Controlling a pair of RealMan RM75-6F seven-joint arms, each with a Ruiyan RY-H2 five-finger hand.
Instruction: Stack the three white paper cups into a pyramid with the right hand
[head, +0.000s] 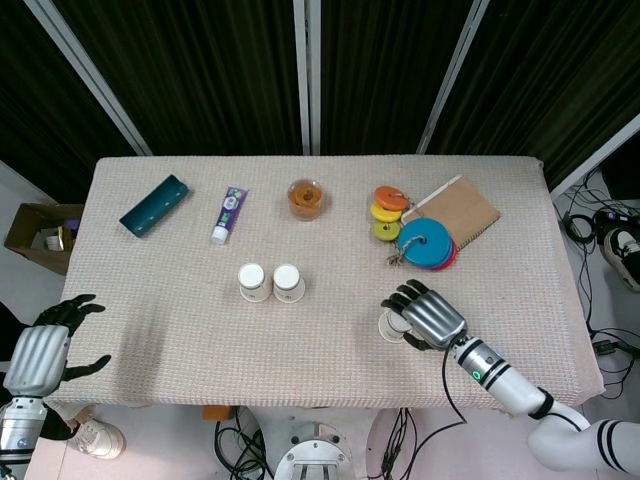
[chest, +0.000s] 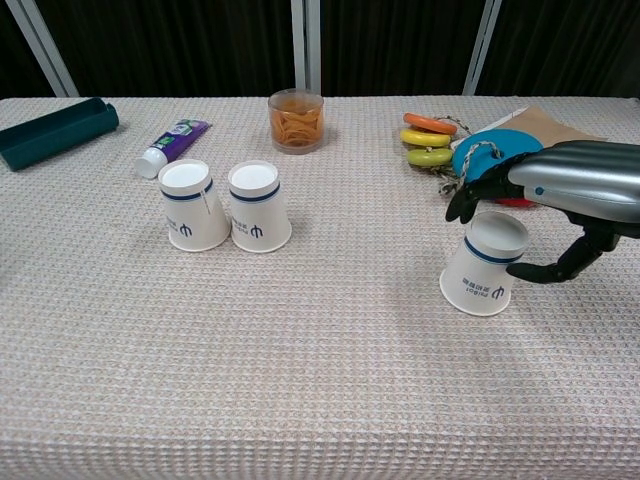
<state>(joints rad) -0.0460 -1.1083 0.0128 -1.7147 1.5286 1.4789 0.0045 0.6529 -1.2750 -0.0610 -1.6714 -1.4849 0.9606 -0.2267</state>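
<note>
Dark curtains back the head view, where a beige table (head: 520, 300) carries two cups (head: 270, 282) touching side by side near its middle and a third cup (head: 393, 324) near the front edge toward the right; the right hand (head: 428, 315) curves over that cup, fingers round its far side and thumb on the near side, while the left hand (head: 45, 350) hangs off the front-left corner, fingers spread, holding nothing. From the chest view, the right hand (chest: 560, 200) brackets the inverted, slightly tilted cup (chest: 483, 264); fingers (chest: 472, 195) behind it, thumb beside it; whether they grip it I cannot tell; the pair (chest: 226, 205) stands well apart to the left.
</note>
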